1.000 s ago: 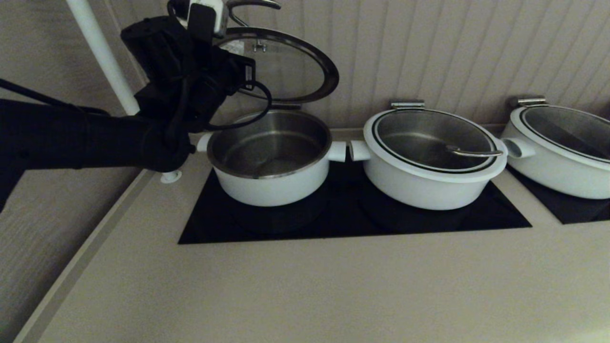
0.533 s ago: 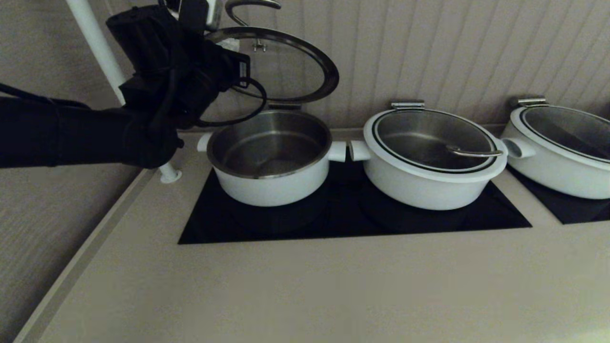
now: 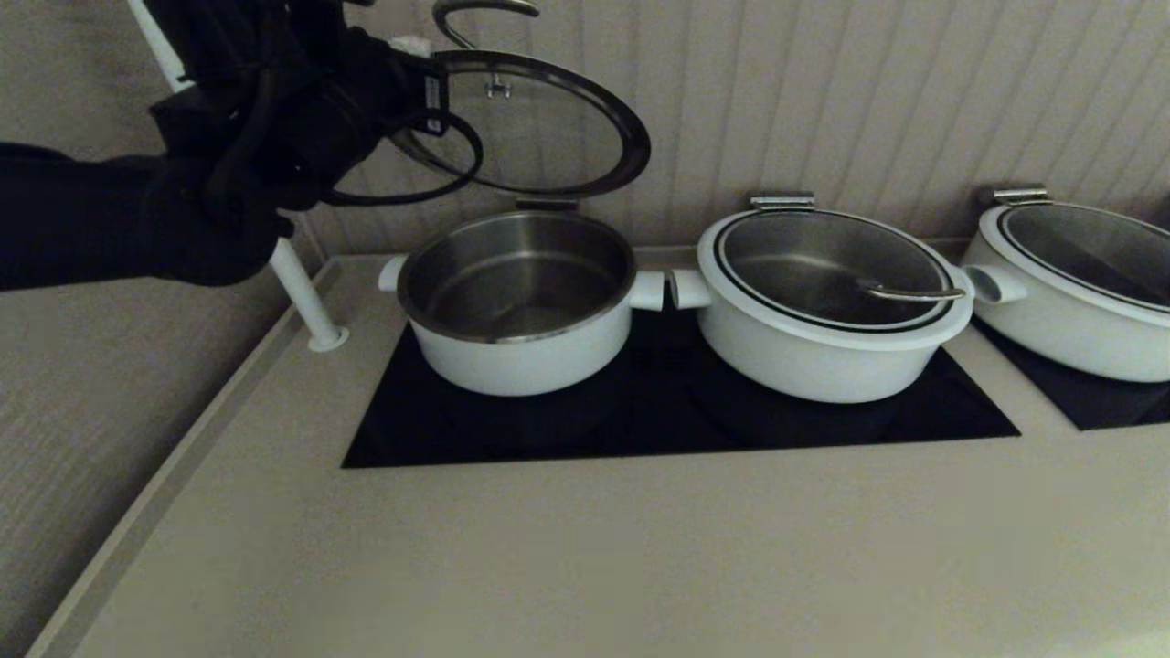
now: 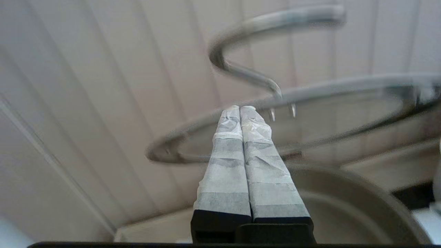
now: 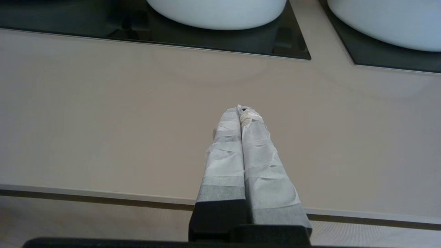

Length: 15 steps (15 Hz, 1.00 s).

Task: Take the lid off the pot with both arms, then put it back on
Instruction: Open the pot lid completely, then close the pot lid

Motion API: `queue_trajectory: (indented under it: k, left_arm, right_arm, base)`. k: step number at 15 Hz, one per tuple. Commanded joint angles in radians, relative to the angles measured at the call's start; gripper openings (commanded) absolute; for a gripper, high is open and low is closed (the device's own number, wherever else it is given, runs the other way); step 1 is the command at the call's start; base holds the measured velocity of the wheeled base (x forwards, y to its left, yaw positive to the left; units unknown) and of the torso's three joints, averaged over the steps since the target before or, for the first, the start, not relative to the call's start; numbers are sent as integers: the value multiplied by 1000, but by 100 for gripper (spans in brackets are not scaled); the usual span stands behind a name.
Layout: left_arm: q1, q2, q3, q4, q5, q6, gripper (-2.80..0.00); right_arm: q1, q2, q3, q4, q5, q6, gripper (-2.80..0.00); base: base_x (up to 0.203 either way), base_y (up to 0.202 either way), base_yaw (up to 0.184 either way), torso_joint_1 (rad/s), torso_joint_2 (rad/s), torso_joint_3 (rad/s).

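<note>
The pot [image 3: 521,302] stands open on the left of the black cooktop, its steel inside bare. The lid [image 3: 539,123] stands tilted up behind it on a hinge [image 3: 547,205], its loop handle [image 3: 475,11] at the top. My left gripper [image 3: 409,43] is high at the lid's left edge, shut and empty. In the left wrist view its tips [image 4: 240,108] lie at the lid's rim [image 4: 344,89], below the handle [image 4: 275,17]; I cannot tell if they touch. My right gripper [image 5: 241,108] is shut and empty, low over the counter's front, out of the head view.
Two wider white pots [image 3: 827,302] [image 3: 1079,283] with their lids on stand to the right. A white pole [image 3: 297,283] rises at the counter's left back corner. The panelled wall is close behind the pots. The counter's left edge [image 3: 183,475] meets a side wall.
My left arm has moved left and up, drawing back from the lid. The lid has stayed tilted open. The pot has not moved.
</note>
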Motion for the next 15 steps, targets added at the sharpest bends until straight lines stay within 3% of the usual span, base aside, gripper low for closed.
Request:
queue_trajectory:
  k: [1, 4, 10, 15]
  left_arm:
    - [3, -2, -63, 27, 0, 2, -280]
    - [3, 10, -126, 100, -22, 2, -280]
    - [3, 39, -247, 257, -142, 2, -280]
    - [6, 115, -372, 301, -152, 22, -280]
  right_arm:
    - [1, 1, 0, 0, 0, -1, -280]
    - [1, 1, 0, 0, 0, -2, -280]
    - [1, 1, 0, -1, 0, -1, -280]
    - [0, 1, 0, -1, 0, -1, -280]
  base:
    - [0, 0, 0, 0, 0, 0]
    - [0, 0, 0, 0, 0, 0]
    - [0, 0, 0, 0, 0, 0]
    - [0, 0, 0, 0, 0, 0]
